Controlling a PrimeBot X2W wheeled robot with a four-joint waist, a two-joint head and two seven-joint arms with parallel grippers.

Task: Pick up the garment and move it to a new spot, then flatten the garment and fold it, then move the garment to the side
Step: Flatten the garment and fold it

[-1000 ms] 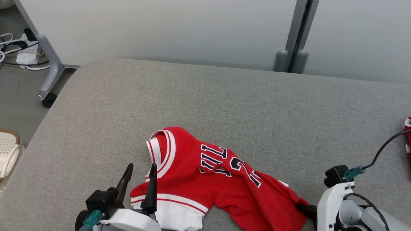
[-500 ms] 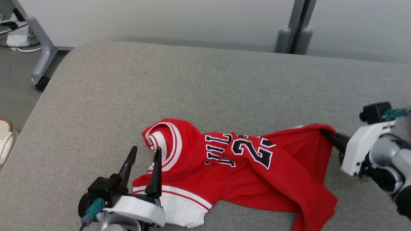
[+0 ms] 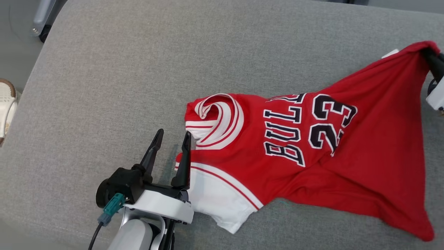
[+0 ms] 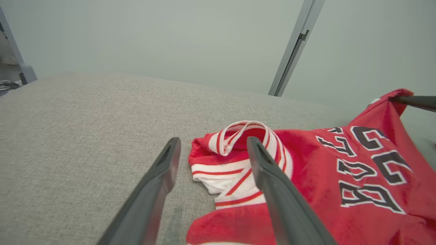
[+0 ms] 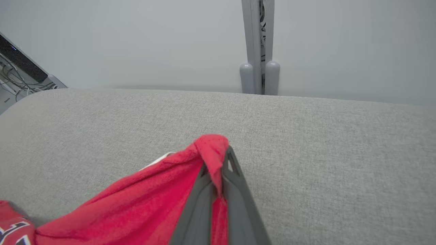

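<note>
So the red garment is lying spread across the grey padded surface, print side up, with "BULL" and a big 23 readable on it. The right hand has its two fingers pressed together on one corner of the red cloth, pinched right at the tips. That corner is lifted clear of the surface, and the fabric runs back from the hand in a taut-ish slope to the rest of the shirt, which lies flat. The left hand is a different story: fingers spread wide with nothing between them but bare grey surface. The garment starts right at its right finger. In the left wrist view that finger crosses in front of the striped trim, but I honestly can't tell if it's touching the cloth or just above it. The white-and-red neck band is curled into a loop just ahead and to the right of the left fingertips, and a white panel with a red stripe sits beside that hand's wrist on the same side. Straight out past the right hand's fingertips, beyond the far edge of the surface, stands a grey post against a pale wall.
</note>
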